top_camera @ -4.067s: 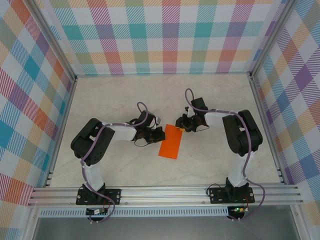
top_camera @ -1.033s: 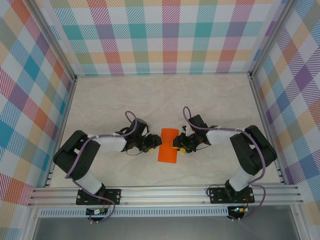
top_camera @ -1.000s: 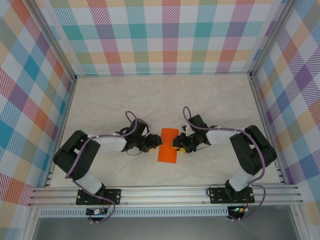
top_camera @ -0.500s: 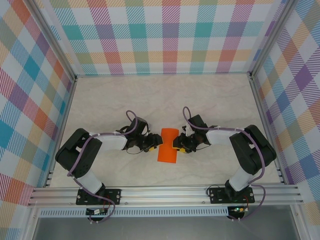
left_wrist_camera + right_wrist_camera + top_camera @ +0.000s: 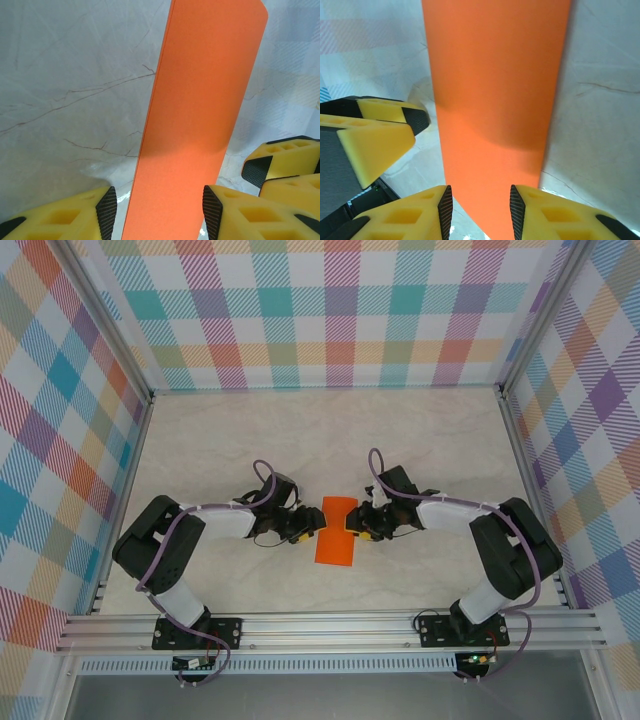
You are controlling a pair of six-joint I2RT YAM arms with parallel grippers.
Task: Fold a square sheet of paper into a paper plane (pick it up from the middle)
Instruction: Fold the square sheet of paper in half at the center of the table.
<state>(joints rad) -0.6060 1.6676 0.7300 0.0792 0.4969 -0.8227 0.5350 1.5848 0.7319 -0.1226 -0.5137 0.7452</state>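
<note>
Orange, folded to a narrow strip, the square sheet of paper [image 5: 335, 535] lies flat on the desk [image 5: 250, 440] between the left gripper [image 5: 305, 530] and the right gripper [image 5: 352, 527], both with jaws apart beside it, so uneven pressing may skew the crease.

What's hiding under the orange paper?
The pale marble table shows all round the orange paper, so it seems to lie on that. The spot right beneath is covered, and the paper looks folded double, so its lower layer is hidden too.
</note>
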